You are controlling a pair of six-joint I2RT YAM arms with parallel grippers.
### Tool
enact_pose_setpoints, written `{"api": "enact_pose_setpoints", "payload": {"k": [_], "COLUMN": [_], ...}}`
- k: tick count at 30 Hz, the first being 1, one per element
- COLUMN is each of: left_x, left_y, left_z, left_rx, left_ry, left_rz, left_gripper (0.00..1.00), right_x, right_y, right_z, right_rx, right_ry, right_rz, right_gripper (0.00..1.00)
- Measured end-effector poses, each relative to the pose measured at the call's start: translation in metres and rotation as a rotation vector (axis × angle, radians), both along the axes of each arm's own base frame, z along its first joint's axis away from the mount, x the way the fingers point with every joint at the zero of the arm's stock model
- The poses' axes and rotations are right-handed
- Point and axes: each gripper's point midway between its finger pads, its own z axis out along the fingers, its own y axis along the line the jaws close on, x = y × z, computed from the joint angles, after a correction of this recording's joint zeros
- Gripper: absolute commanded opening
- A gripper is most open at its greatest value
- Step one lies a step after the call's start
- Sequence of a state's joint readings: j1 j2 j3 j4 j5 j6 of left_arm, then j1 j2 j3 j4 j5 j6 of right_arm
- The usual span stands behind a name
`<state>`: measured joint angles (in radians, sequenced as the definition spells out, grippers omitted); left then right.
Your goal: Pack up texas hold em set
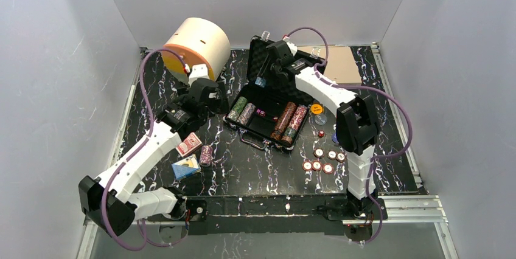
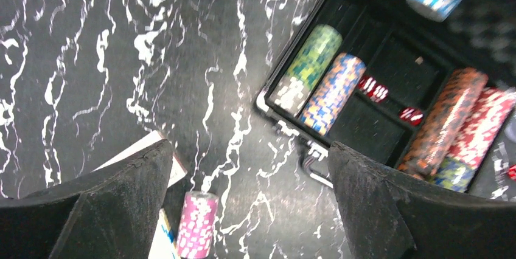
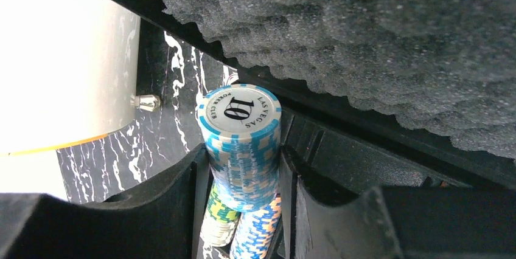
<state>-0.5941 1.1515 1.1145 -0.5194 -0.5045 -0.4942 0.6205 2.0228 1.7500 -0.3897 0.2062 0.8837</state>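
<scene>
Right pincer [image 3: 243, 177] grips blue chip stack [image 3: 242, 143] above open briefcase [image 1: 265, 126].

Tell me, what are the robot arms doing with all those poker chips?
They are packing a poker set into the open black case. The right pincer is shut on a stack of light blue chips above the case, which holds four chip rows. The left pincer hangs open and empty over the table. A red card deck, a pink chip stack and loose chips lie outside.
</scene>
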Motion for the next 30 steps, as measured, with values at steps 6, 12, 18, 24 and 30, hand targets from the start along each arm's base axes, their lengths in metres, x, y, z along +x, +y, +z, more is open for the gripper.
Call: {"api": "enact_pose_setpoints", "payload": {"k": [6,12,18,24,30], "left_x": [-0.025,-0.044,-0.054,-0.062,-0.062], "left_y": [0.007,0.015,0.018,0.024,0.024], "left_z": [-0.058,-0.095,-0.112,-0.125,-0.126], "left_rx": [0.045,0.091,0.104,0.123,0.123], "left_ry": [0.172,0.281,0.324,0.357,0.354], "left_rz": [-0.001,-0.002,-0.009,-0.002,-0.001], "left_gripper": [0.96,0.95,0.94,0.95,0.95], "right_x": [0.01,0.011,0.0,-0.021,-0.037], "right_y": [0.013,0.018,0.03,0.046,0.052], "right_z": [-0.002,-0.002,-0.002,-0.007,-0.015], "right_rx": [0.007,-0.003,-0.053,-0.13,-0.197], "right_ry": [-0.013,-0.035,-0.066,-0.09,-0.095], "right_rz": [0.035,0.042,0.055,0.087,0.116], "right_gripper": [0.23,0.23,0.23,0.23,0.22]}}
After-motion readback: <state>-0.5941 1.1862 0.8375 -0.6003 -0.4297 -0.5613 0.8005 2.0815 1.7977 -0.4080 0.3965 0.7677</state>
